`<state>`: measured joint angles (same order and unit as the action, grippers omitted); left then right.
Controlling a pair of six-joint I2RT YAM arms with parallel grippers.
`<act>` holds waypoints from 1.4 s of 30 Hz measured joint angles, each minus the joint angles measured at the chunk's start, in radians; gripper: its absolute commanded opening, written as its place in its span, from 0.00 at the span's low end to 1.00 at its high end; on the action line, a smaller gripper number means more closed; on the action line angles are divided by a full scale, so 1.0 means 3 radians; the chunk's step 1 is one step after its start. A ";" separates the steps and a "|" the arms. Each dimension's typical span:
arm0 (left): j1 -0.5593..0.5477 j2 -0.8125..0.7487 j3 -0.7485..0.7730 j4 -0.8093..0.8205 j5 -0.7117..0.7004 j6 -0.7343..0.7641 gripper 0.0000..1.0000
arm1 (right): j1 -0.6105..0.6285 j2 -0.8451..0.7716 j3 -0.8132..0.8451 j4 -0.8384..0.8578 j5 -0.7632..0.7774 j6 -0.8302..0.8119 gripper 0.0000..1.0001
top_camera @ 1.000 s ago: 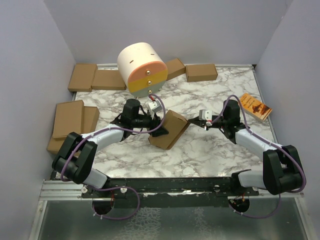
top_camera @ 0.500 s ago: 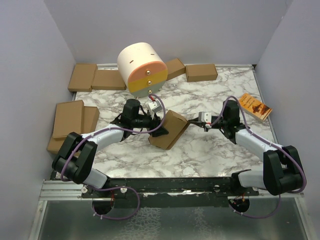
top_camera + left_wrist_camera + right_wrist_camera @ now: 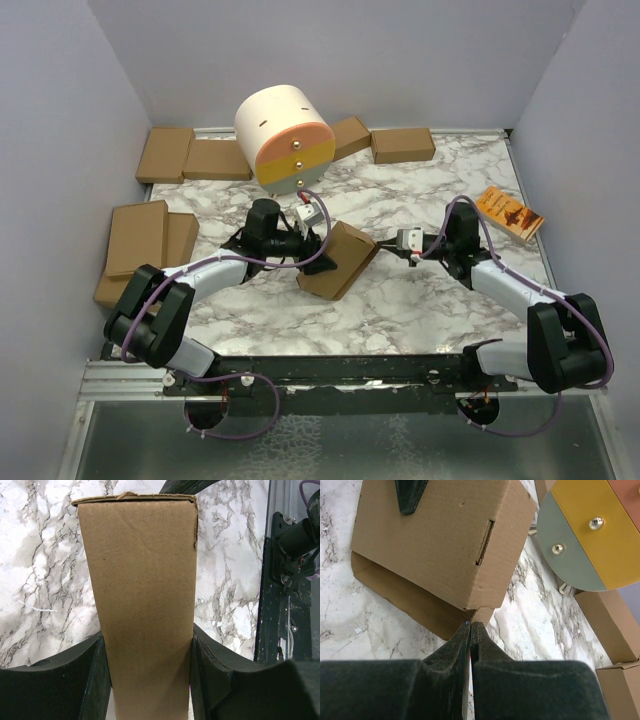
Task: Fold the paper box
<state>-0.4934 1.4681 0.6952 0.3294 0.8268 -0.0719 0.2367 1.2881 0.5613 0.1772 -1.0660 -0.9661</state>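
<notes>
The paper box looks almost formed and stands tilted at the middle of the tabletop. The left hand, half open, clamps its sides. The right hand, closed on a flap's thin edge, points at a corner, where that flap seems not yet tucked.

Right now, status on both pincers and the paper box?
Left pincer clamped on paper box. Right pincer shut, tips at its corner. Nothing in the way.

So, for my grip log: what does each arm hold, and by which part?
Left gripper holds the paper box, jaws on its two broad faces. Right gripper: shut on the thin edge of a flap at the box's corner.
</notes>
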 measured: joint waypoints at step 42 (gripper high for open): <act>0.0014 0.0004 -0.0006 -0.0031 0.0028 -0.0001 0.24 | 0.0154 -0.0048 0.0103 -0.0196 0.0118 0.0064 0.04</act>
<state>-0.4892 1.4693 0.6933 0.3202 0.8352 -0.0723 0.2829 1.2736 0.5922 0.1184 -1.0306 -0.9470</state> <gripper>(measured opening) 0.540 0.022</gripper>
